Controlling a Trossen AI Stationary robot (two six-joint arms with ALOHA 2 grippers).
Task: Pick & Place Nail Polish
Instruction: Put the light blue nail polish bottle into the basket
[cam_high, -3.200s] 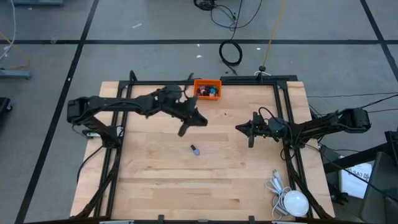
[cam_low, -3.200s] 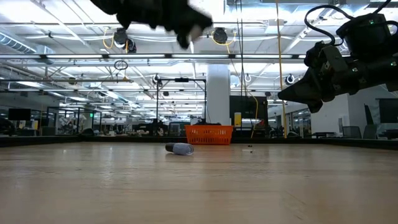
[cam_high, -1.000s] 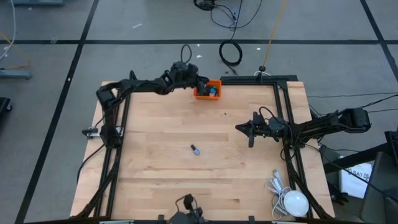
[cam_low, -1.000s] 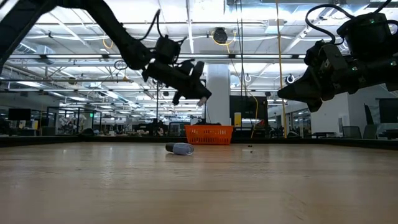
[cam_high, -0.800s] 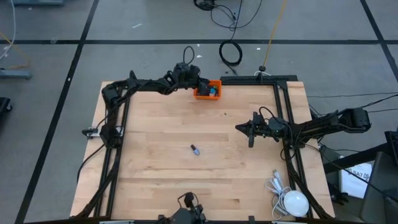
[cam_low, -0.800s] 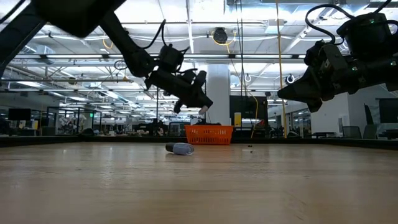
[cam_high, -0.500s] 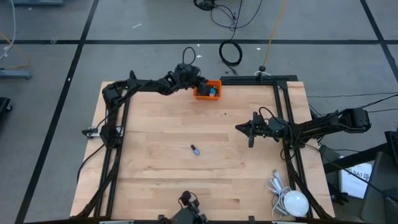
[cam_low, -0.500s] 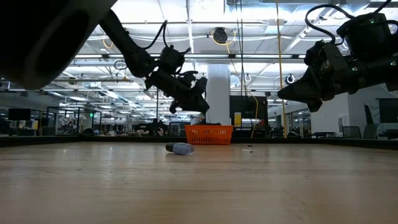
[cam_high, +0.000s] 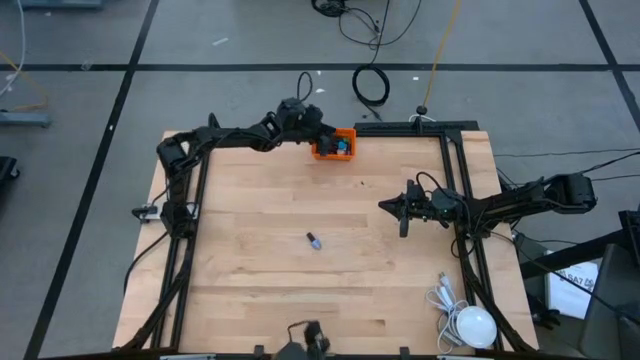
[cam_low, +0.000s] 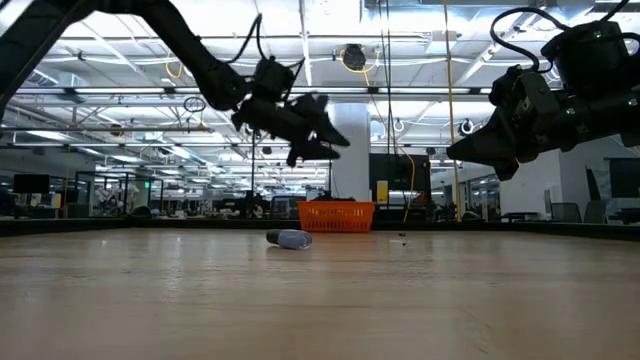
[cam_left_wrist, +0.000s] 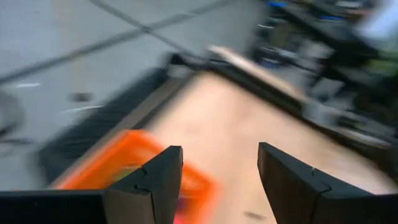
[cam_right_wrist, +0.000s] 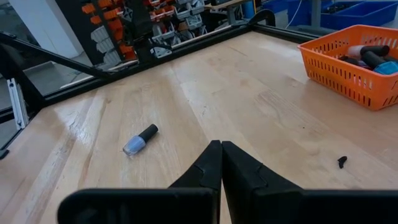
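One nail polish bottle (cam_high: 314, 240), pale blue with a dark cap, lies on its side near the table's middle (cam_low: 289, 238) (cam_right_wrist: 140, 139). The orange bin (cam_high: 334, 143) stands at the table's far edge and holds several more bottles (cam_right_wrist: 372, 57). My left gripper (cam_high: 318, 134) hangs above the bin's left side, open, with nothing between its fingers (cam_left_wrist: 219, 155); the bin (cam_left_wrist: 118, 171) shows blurred below it. My right gripper (cam_high: 385, 206) waits right of centre, shut and holding nothing (cam_right_wrist: 217, 147).
A white round object with a coiled cable (cam_high: 470, 322) lies at the near right corner. A small dark bit (cam_high: 362, 182) sits on the wood between the bin and my right gripper. Black frame rails (cam_high: 190, 230) run along both sides.
My left gripper has moved from above the table to the bin and come lower, and is opening its fingers. The bottle on the table and my right gripper have kept still.
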